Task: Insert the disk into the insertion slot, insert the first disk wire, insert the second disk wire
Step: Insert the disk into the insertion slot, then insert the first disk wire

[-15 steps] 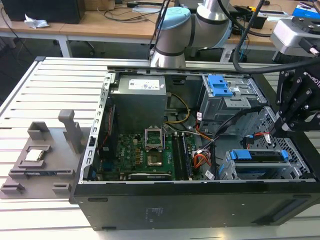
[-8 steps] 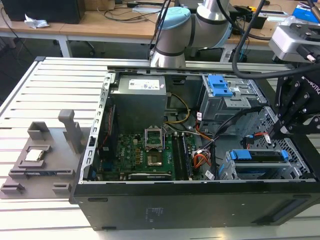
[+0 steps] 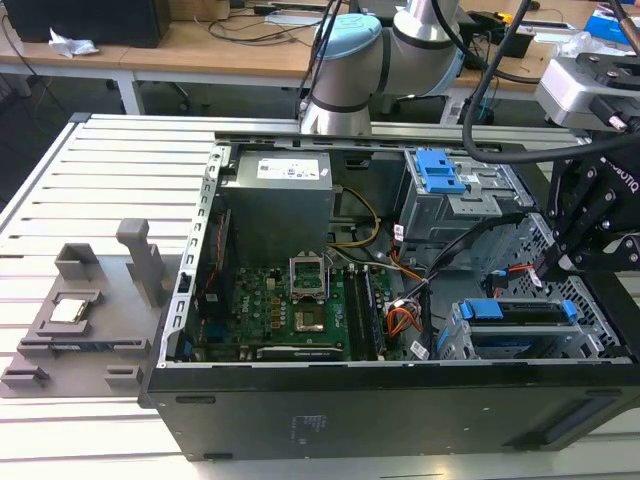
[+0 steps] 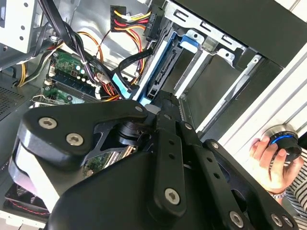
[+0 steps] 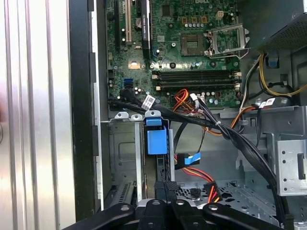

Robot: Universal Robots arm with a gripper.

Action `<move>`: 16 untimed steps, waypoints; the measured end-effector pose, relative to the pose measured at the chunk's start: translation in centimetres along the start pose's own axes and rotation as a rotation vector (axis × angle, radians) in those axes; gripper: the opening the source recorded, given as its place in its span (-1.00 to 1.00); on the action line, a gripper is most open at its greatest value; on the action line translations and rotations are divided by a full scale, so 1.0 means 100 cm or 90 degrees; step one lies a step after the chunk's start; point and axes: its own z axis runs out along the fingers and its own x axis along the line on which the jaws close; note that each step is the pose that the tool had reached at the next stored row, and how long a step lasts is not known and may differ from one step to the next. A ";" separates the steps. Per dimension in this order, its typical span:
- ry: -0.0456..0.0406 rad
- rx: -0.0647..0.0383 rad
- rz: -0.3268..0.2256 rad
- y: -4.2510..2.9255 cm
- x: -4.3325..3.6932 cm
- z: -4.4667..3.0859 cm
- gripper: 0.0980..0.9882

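Well, nearest me is the black side of the open computer case, lying on the slatted metal table. Just behind that wall, at the exterior view's right, the disk sits in its blue frame inside the insertion slot, the low grey cage, and looks pushed home. The gripper hangs just above the cage. In the first wrist view its fingers look pressed together, with nothing I can make out between them.

Near the disk's back edge lie a thin cable with a blue plug and a power plug on red and yellow wires. Both look loose, so I judge neither wire is in. A thick black cable bundle crosses over that corner. On the table outside the case, a person's hand rests on a round knob.

Further in come the green board, the taller cage with its blue latch, the grey power box, then the arm.

The danger, to my mind, is the crowding. The gripper could catch the bundle and drag a plug aside. A plug meeting the disk's socket crooked could bend it, or shove the disk back out of its cage.
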 end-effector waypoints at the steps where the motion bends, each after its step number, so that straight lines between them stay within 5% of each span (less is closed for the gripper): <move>1: 0.0000 0.000 0.000 0.0000 0.0000 0.0000 -0.98; 10: 0.0000 0.000 0.000 0.0000 0.0000 0.0002 -0.98; 14: 0.0000 0.000 0.000 0.0000 0.0000 0.0002 -0.54; 16: -0.0003 0.000 0.000 0.0001 -0.0013 0.0005 -0.54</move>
